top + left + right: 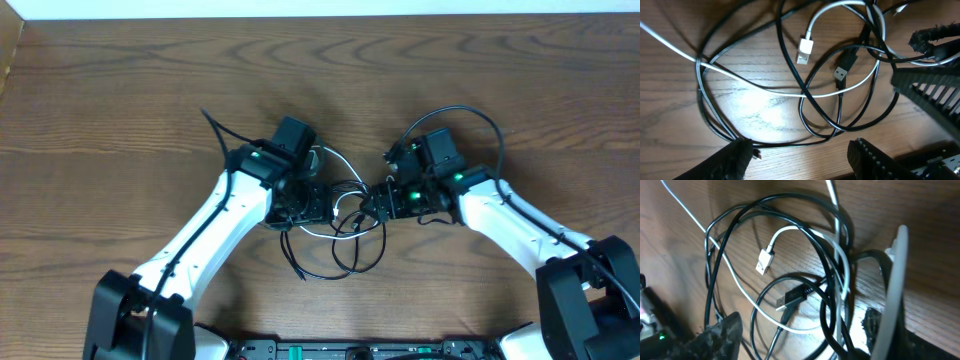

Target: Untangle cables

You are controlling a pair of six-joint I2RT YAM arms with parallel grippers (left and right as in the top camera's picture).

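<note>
Overhead: left hand (pixel 316 204) and right hand (pixel 374 203) over cables (pixel 350 222), tangled mid-surface (pixel 120 90), nearer its front edge.
Left wrist: fingers (pixel 735 160) spread, empty; white plug (pixel 805 50) and black plug (pixel 842 67) lie free.
Right wrist: fingers (pixel 720 335) spread, astride loops.
Likely light and limp; best gripped beside the plugs.

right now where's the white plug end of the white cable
In the left wrist view the white plug lies upper centre among the black cables, just left of the black plug.

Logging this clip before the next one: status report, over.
Left gripper open, right gripper open, tips close together. Thin white cord and thin black cords interlooped on brown wooden table.
</note>
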